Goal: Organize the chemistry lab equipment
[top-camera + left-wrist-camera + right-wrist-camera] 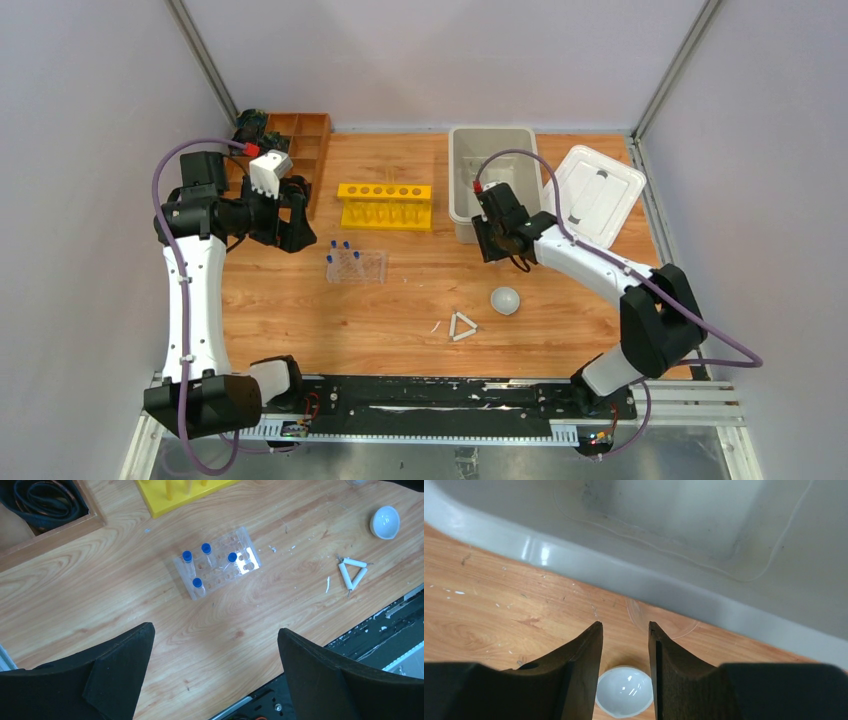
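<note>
Work cell, overhead view. A wood-grain tabletop is enclosed by plain pale grey walls at the back and both sides. A metal post slants up at each rear corner. A black rail edges the near side. Lighting is even and diffuse.
</note>
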Controlling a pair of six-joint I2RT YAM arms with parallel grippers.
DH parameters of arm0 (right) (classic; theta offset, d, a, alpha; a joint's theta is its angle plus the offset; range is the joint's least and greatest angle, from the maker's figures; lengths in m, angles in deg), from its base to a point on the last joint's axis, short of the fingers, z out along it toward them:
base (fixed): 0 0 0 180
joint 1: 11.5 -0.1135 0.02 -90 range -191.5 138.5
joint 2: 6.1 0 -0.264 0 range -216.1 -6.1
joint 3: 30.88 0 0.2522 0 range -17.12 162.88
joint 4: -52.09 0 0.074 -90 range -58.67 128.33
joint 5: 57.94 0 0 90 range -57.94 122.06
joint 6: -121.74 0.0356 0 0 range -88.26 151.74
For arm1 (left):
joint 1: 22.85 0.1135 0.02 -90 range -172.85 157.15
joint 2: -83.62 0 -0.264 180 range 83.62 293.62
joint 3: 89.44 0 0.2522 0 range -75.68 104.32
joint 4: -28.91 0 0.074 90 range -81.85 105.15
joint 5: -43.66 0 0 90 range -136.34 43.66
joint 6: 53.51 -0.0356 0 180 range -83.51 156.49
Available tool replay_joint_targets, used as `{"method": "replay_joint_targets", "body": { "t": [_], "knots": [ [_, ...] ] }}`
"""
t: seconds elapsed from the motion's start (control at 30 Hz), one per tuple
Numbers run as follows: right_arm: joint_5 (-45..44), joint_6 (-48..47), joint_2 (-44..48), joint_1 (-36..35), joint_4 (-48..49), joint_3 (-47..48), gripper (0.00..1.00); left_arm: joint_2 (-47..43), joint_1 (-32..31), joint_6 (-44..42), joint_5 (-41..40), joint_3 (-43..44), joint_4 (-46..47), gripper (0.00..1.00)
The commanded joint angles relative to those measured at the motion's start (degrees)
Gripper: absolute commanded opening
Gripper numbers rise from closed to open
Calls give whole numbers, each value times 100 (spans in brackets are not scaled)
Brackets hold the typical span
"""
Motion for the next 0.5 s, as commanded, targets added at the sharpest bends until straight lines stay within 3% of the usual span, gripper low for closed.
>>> {"method": "replay_joint_targets", "body": {
  "t": [0.0, 0.33, 0.47],
  "knots": [
    [-251, -173, -263, -38, 181, 46, 42, -7, 23, -17, 26, 106, -14, 100],
    [-280, -183, -569, -39, 517, -111, 37, 19, 23, -4, 37, 169, -15, 100],
    [-310, -186, -578, -38, 548, -191, 24, 47, 23, 11, 71, 177, -10, 100]
  ]
}}
